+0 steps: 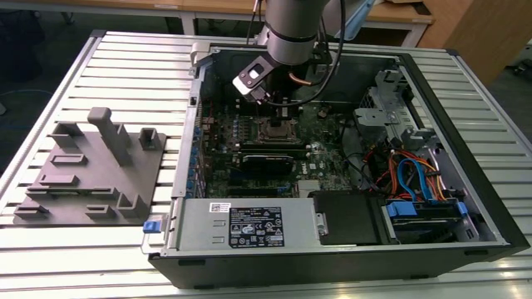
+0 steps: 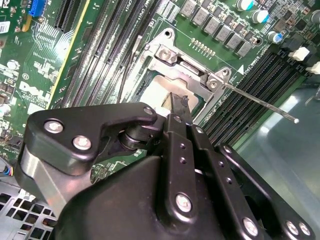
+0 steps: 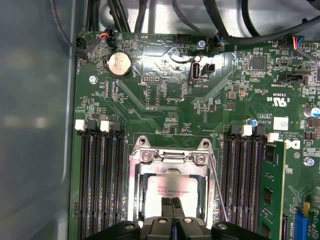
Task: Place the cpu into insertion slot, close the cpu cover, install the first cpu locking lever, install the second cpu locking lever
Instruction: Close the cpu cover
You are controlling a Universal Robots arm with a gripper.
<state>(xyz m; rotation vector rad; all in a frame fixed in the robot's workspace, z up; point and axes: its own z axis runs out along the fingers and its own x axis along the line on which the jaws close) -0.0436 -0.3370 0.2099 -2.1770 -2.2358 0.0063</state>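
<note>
1. First wrist view: the gripper [image 3: 172,201] has its two slim black fingertips drawn together with no gap and nothing visible between them. The tips stand over the near edge of the cpu [image 3: 170,186]. I cannot tell whether they touch its top.
2. In the second wrist view the same gripper [image 2: 178,102] points down at the pale metal face of the cpu [image 2: 155,89].
3. The cpu lies flat inside the insertion slot [image 1: 273,129]. Its dull silver top shows through the square window of the cpu cover [image 3: 137,190], whose frame lies around the chip.
4. A thin wire locking lever [image 2: 260,104] juts away from a corner of the socket, and its free end hangs over the neighbouring memory slots [image 3: 100,185]. In the first wrist view this lever [image 3: 218,192] slants along one side of the cover.
5. Further out on the green board sits a round coin battery [image 3: 119,64].
6. In the exterior view the arm [image 1: 291,25] reaches down into the open computer case [image 1: 332,271], which lies on a slatted desk [image 1: 124,62].
7. A grey moulded fixture [image 1: 91,180] rests on the desk, at the exterior view's left of the case.
</note>
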